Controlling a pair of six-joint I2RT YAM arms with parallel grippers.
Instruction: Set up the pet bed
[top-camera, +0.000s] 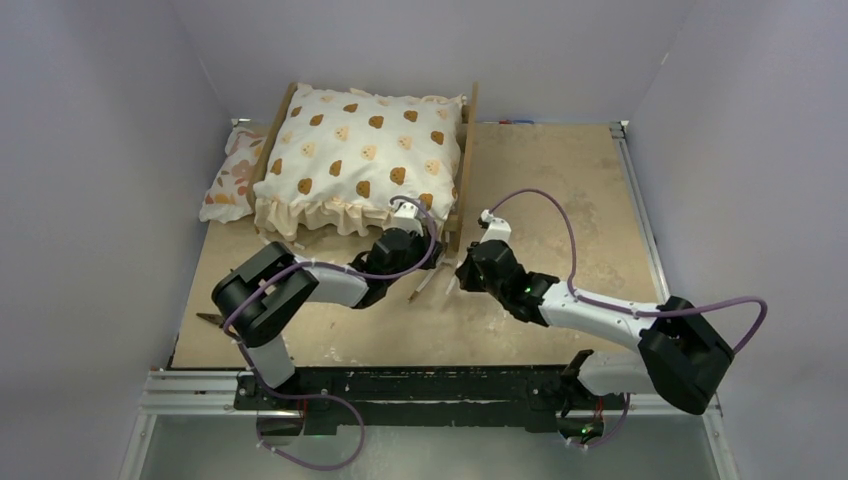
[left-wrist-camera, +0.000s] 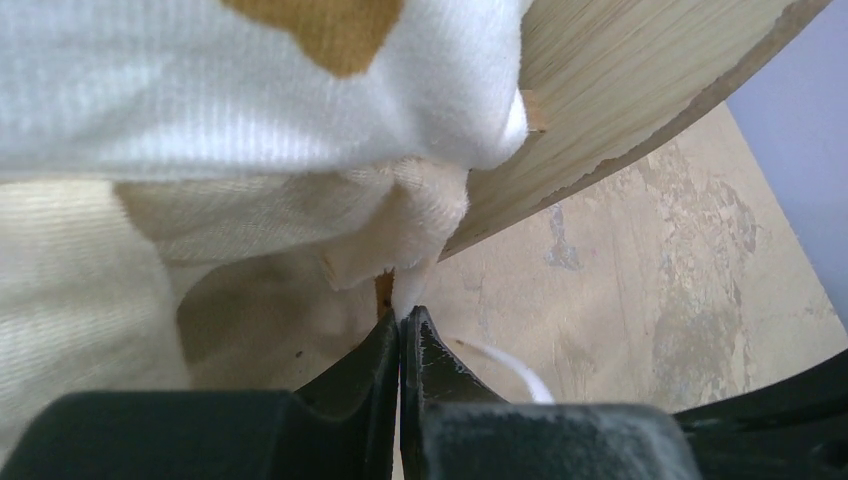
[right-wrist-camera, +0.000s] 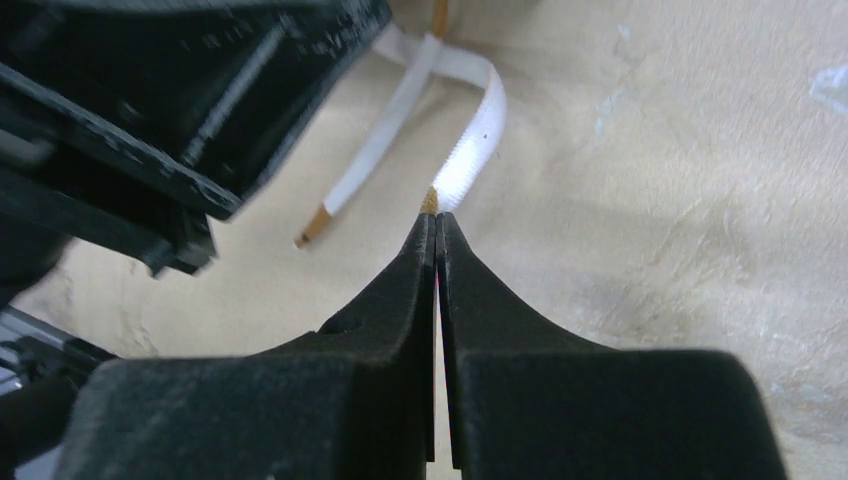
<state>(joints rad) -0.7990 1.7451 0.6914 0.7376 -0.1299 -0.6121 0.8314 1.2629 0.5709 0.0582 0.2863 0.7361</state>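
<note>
Setting: beige, mottled table (top-camera: 560, 200) enclosed by plain pale walls (top-camera: 120, 120). Item 1, pet bed (top-camera: 468, 130): light-wood frame at the far left-centre of the table, side rails showing along both long edges, its base hidden beneath item 2. Judged rigid and light; likely to slide on the smooth top if pushed, so best taken by a rail or an end board, where thin wood offers a firm pinch. Item 2, cushion (top-camera: 360, 150): cream, bear-print, ruffled at the near edge, lying in the frame and overhanging it; soft and floppy, and it will sag or drag if lifted by one corner. Item 3, pillow (top-camera: 232, 180): small, floral, on the table just left of the bed. Item 4, ribbon (right-wrist-camera: 475, 140): white tie with a tan tip, held at one end by the right gripper near the bed's near right corner. Left gripper (left-wrist-camera: 405, 315): fingers together, pinching a tuft of cushion fabric at that corner, beside the curved wooden end board. Right gripper (right-wrist-camera: 437, 215): fingers together, nipping the ribbon's tan tip, just right of the left gripper.
</note>
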